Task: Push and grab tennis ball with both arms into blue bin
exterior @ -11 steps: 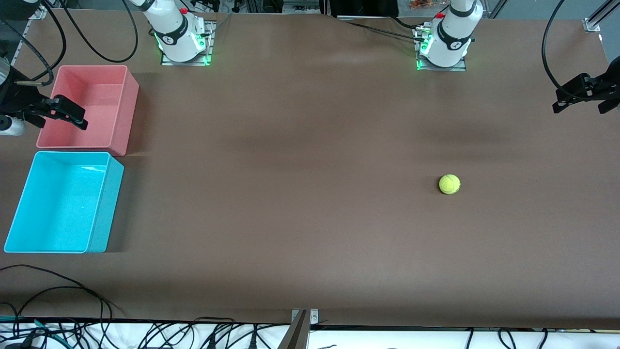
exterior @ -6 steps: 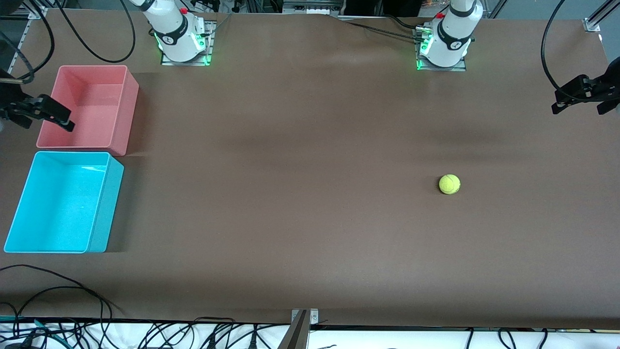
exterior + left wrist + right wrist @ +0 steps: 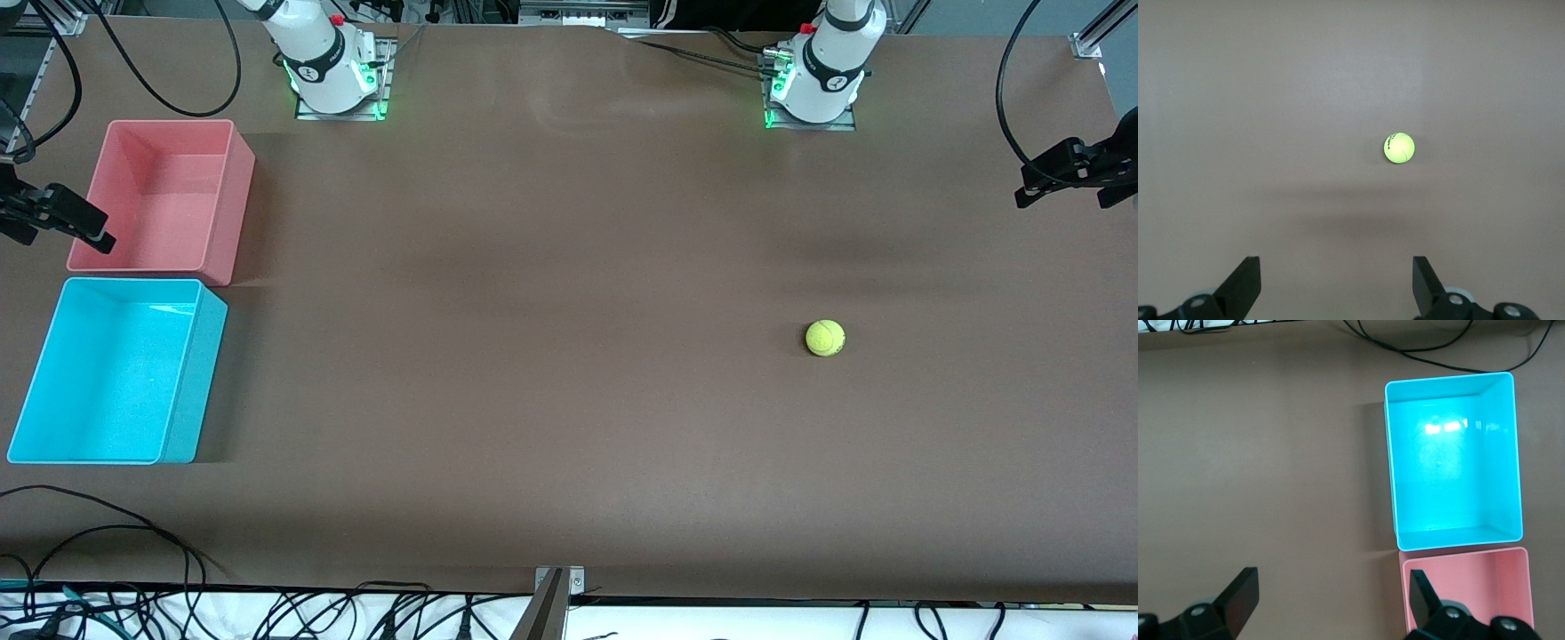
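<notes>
The picture's edge is cutting off the pink bin (image 3: 1468, 587) in the right wrist view, and both arms in the front view.

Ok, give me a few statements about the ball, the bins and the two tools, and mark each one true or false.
1. The tennis ball lies on the bare table, touched by neither tool. True.
2. The tennis ball is inside the blue bin. False: that bin holds nothing.
3. The blue bin sits nearer the front camera than the pink bin. True.
4. The left tool is shut. False: its fingers stand wide apart.
5. The right tool is up by the pink bin's edge, at the right arm's end. True.
</notes>
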Available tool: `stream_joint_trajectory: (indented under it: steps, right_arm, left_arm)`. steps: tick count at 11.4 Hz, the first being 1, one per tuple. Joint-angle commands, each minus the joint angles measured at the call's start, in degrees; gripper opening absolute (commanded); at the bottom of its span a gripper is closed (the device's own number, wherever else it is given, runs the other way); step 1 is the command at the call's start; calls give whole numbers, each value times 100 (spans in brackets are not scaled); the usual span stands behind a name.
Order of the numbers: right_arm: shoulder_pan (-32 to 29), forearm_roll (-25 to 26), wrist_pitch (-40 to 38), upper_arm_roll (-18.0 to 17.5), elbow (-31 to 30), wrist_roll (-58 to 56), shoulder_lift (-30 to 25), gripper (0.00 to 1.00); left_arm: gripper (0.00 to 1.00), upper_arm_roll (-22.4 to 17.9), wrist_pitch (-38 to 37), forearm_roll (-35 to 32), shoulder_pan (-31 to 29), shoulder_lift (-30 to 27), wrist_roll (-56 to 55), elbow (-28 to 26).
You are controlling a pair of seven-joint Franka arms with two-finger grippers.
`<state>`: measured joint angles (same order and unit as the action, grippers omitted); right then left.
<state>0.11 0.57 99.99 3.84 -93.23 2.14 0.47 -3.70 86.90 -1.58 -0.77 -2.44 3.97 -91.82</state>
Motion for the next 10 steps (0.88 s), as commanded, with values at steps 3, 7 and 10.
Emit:
stream_joint_trajectory:
  steps: [3, 7, 10]
  right_arm:
    - [-55, -408, -94, 3, 218, 14, 49, 100]
    - [-55, -285, 82, -6, 235, 23, 190, 100]
    - [-55, -320, 108, -6, 235, 23, 199, 100]
  left_arm:
    - [100, 71, -129, 88, -29, 51, 16, 173]
    - [100, 97, -129, 88, 24, 51, -10, 182]
    - [100, 88, -129, 53, 15, 59, -1, 182]
